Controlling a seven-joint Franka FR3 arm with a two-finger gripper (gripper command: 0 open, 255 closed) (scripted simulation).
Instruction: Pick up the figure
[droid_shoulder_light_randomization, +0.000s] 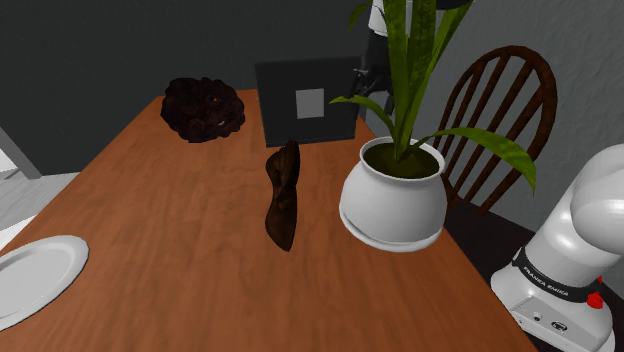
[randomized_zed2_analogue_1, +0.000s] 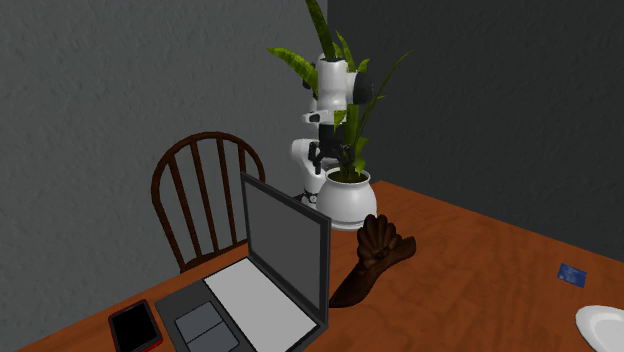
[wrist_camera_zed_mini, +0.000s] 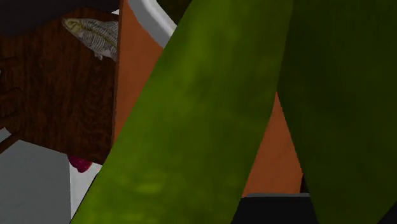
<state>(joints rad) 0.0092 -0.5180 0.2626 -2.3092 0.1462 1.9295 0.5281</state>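
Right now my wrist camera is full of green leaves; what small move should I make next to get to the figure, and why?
Probably ease the arm toward the shoulder view's left, out of the plant leaves, before lowering. The wrist view looks into leaves close up, while the dark brown figure lies on the table beside the white pot.

**Plant crowds the figure; the plate side lies open**

The white pot (droid_shoulder_light_randomization: 392, 205) stands just beside the figure (droid_shoulder_light_randomization: 283, 195), its long green leaves (droid_shoulder_light_randomization: 398, 50) rising high and fanning out. Behind the figure, the open laptop (droid_shoulder_light_randomization: 308, 103) walls off that end, with a dark lumpy object (droid_shoulder_light_randomization: 204, 109) next to it. Toward the plate (droid_shoulder_light_randomization: 35, 275) the table (droid_shoulder_light_randomization: 160, 230) is bare, and nothing hangs over the figure.
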